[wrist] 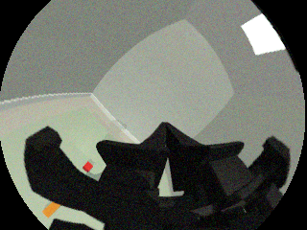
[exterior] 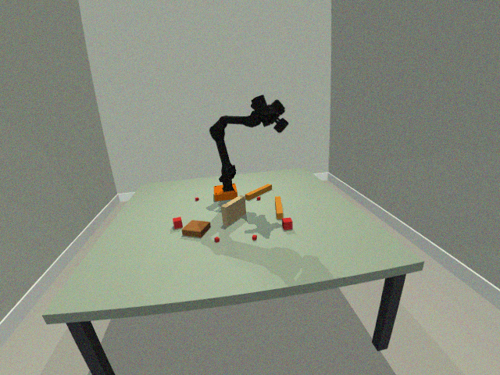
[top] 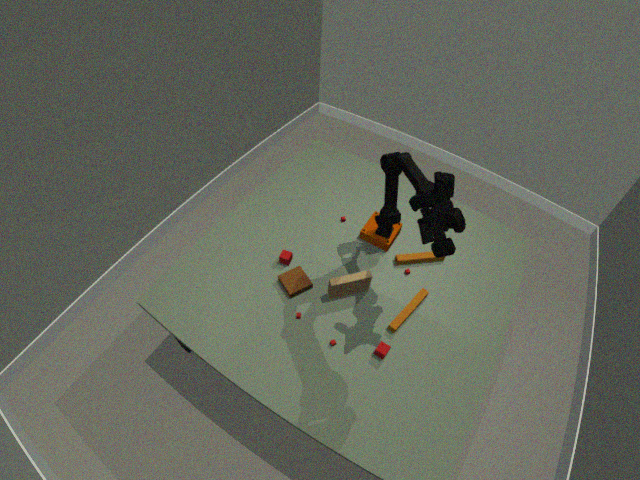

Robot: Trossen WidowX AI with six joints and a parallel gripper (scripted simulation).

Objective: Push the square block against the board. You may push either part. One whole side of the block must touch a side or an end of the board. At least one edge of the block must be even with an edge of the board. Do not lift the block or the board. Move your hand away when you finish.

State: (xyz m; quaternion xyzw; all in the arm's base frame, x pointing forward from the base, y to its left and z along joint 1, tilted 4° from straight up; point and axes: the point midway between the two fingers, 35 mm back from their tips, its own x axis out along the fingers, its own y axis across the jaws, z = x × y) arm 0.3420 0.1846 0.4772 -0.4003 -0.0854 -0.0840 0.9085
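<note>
The brown square block (top: pixel 295 281) (exterior: pixel 196 228) lies flat on the table. The pale wooden board (top: pixel 349 285) (exterior: pixel 233 212) stands on a long narrow side, to the right of the block in the top and exterior views. A gap separates them, and their sides are not parallel. My gripper (wrist: pixel 164 125) is shut with its fingertips together and nothing between them. It hangs high above the table, off to the right of the board and well away from both parts. Neither block nor board shows in the wrist view.
Two orange bars (top: pixel 407 310) (exterior: pixel 258 191) lie right of the board. A red cube (top: pixel 285 257) (exterior: pixel 177 223) lies near the block; another red cube (top: pixel 382 349) (exterior: pixel 287 223) lies near one bar. Several tiny red pieces are scattered around. The orange arm base (top: pixel 379 232) (exterior: pixel 224 194) stands behind the board.
</note>
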